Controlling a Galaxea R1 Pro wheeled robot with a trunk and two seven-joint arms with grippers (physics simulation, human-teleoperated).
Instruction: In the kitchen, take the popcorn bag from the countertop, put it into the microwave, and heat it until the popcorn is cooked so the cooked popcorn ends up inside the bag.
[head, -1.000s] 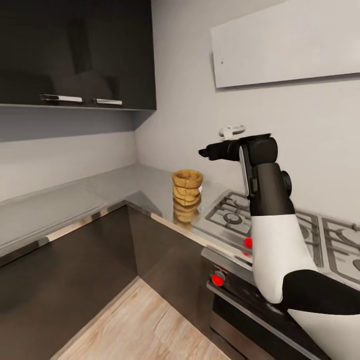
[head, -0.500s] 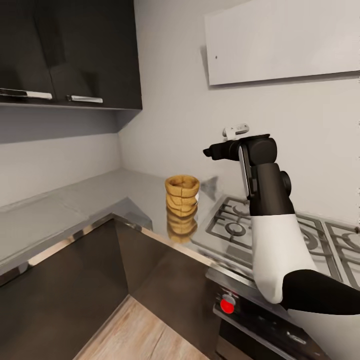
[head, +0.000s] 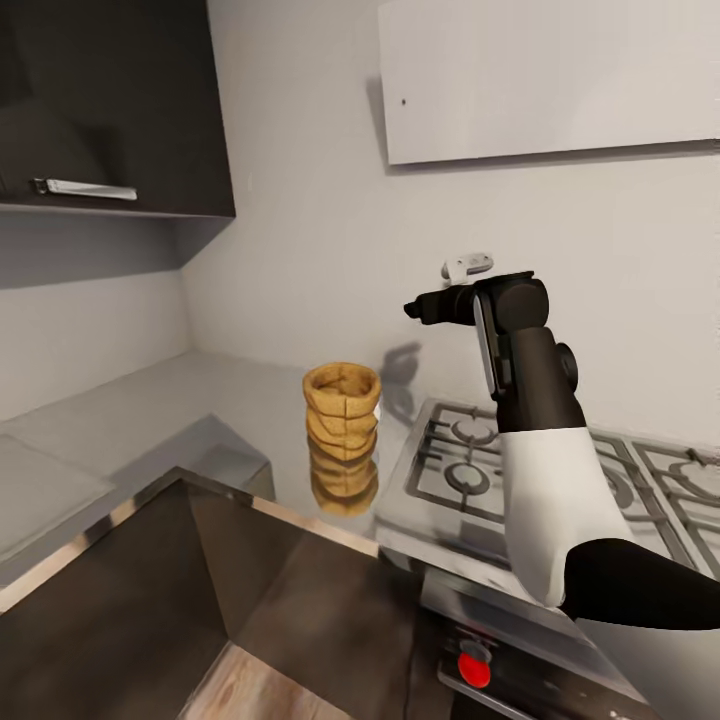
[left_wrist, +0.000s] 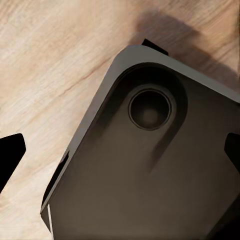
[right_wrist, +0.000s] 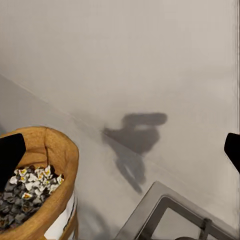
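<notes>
The popcorn bag (head: 342, 415), a tan crumpled sack with a rolled rim, stands upright on the grey countertop (head: 150, 420) just left of the hob. The right wrist view looks into the popcorn bag (right_wrist: 37, 190), where dark and pale kernels lie. My right gripper (head: 415, 308) is held up above and to the right of the bag, apart from it, pointing at the wall. Its fingers stand wide apart in the right wrist view, so the right gripper (right_wrist: 120, 155) is open and empty. My left gripper (left_wrist: 120, 155) hangs open over the robot's base and the wood floor. The microwave is out of view.
A steel gas hob (head: 470, 470) with grates lies right of the bag, with a red knob (head: 474, 672) on the front below it. A white slanted hood (head: 540, 80) hangs above. A dark wall cabinet (head: 100, 100) hangs at upper left. Dark cabinet fronts (head: 300, 600) form an inner corner.
The camera has moved, so the whole picture has shifted: the cabinet has slid left and the counter now sits lower in the picture. The bag stands as before and the right arm keeps its pose.
</notes>
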